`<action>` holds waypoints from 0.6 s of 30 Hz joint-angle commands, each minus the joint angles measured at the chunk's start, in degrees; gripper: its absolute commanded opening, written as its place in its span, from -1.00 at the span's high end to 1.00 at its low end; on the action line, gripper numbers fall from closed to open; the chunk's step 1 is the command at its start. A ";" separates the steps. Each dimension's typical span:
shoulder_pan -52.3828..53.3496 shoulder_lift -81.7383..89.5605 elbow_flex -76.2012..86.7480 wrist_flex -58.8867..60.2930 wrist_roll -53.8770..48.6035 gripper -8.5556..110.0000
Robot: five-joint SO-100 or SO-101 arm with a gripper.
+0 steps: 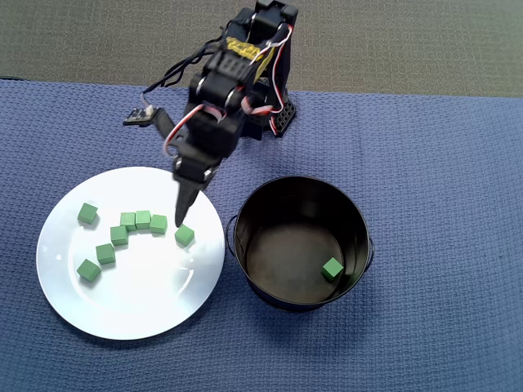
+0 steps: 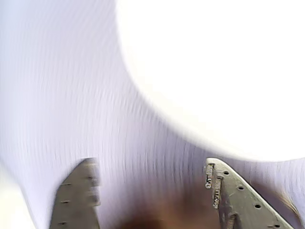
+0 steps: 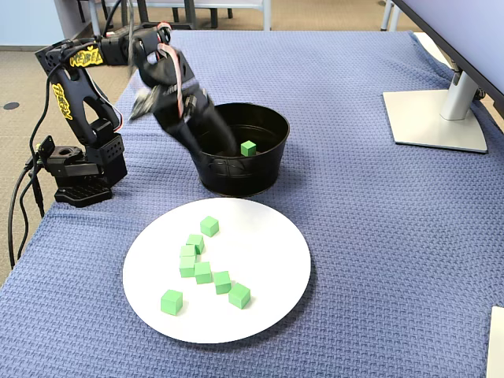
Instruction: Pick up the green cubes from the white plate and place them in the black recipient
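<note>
From the fixed view, the white plate [image 3: 276, 295] lies nearest the camera on a blue woven tablecloth [image 3: 378, 236], carrying eight green cubes [image 3: 203, 272]: one alone near the plate's front-left [image 3: 172, 302], six in a loose curved row through the middle, and one apart toward the far rim [image 3: 209, 226]. Just behind the plate stands the black pot [image 3: 260, 169], a ninth green cube [image 3: 248, 148] resting on its floor. The black robot arm [image 3: 75, 102], marked with yellow lettering, rises from its base [image 3: 83, 177] at the table's left edge and reaches toward the near-left side of the pot. A grey monitor stand [image 3: 433, 118] sits on the cloth at far right.

From overhead, the gripper [image 1: 183, 214] points down over the plate's [image 1: 122, 302] right part, its tip between the end of the cube row [image 1: 158, 224] and a separate cube [image 1: 185, 236], with nothing visibly held. The pot [image 1: 245, 214] sits just right of the plate, the lone cube [image 1: 332, 269] at the lower right of its floor.

The blurred wrist view shows the two fingers [image 2: 76, 200] set widely apart and empty, with the pale, overexposed plate [image 2: 214, 71] beyond them.
</note>
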 commanded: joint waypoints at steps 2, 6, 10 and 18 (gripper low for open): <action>3.87 -10.11 -7.65 2.20 12.48 0.57; 3.52 -17.40 -11.43 4.31 23.12 0.58; 1.41 -20.13 -14.50 7.56 31.38 0.55; -2.72 -25.49 -15.38 8.26 30.59 0.55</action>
